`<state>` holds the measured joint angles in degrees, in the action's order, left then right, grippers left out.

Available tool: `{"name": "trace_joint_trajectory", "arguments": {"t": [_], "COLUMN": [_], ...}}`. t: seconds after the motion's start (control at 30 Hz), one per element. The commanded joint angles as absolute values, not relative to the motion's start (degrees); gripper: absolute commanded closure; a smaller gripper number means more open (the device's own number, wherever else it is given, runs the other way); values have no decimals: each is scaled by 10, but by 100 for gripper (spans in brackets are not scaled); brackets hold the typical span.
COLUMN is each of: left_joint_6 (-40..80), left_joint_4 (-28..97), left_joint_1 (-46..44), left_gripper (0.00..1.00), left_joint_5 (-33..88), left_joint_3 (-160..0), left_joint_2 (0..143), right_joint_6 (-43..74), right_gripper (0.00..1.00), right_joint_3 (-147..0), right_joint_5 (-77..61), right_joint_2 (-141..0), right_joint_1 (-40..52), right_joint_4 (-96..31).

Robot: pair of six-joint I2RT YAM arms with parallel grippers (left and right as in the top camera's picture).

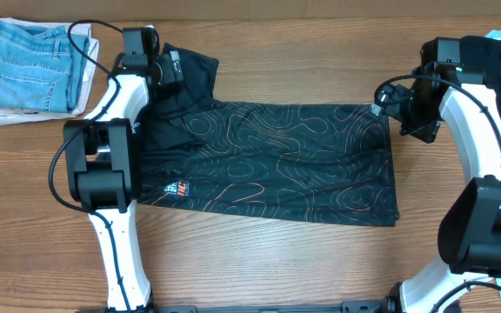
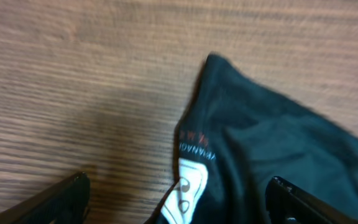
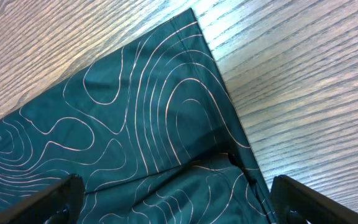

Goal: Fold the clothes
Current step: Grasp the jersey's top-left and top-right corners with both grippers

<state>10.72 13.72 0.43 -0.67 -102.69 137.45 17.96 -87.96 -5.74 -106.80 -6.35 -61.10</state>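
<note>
Mostly the black orange-lined shirt (image 1: 285,161) lies flat; left gripper (image 2: 179,180) and right gripper (image 3: 178,180) gape.

Bare wood lies open along the table's (image 1: 277,261) front edge and beyond the shirt's (image 1: 277,161) far side; folded jeans (image 1: 29,65) fill the far left corner; the left arm (image 1: 103,169) overhangs the shirt's left end; the right arm (image 1: 472,130) crowds its right side.

Robot lab workstation: two cabled arms (image 1: 103,169) at wood-grain table (image 1: 259,261).
</note>
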Motion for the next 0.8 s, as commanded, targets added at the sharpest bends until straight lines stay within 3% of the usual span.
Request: {"name": "trace_joint_trajectory", "arguments": {"t": [0.0, 0.23, 0.5, 0.7, 0.77], "left_joint_6": [87, 62, 57, 57, 57], "left_joint_4": [133, 118, 104, 96, 89], "left_joint_1": [6, 6, 5, 0, -2], "left_gripper": [7, 14, 49, 94, 96], "left_joint_5": [-2, -1, 0, 0, 0], "left_joint_3": [-1033, -1033, -1033, -1033, -1033], "left_joint_2": [1394, 1394, 1394, 1394, 1394], "right_joint_6": [175, 175, 176, 182, 182], "right_gripper": [0, 0, 0, 0, 0], "right_joint_3": [-892, -892, -867, -854, -854], "right_joint_5": [-59, -59, -58, -35, -31], "right_joint_2": [-1068, -1068, -1068, -1069, -1069], "right_joint_1": [-65, -65, -65, -65, -67], "right_joint_4": [-609, -597, -571, -543, -525]}}
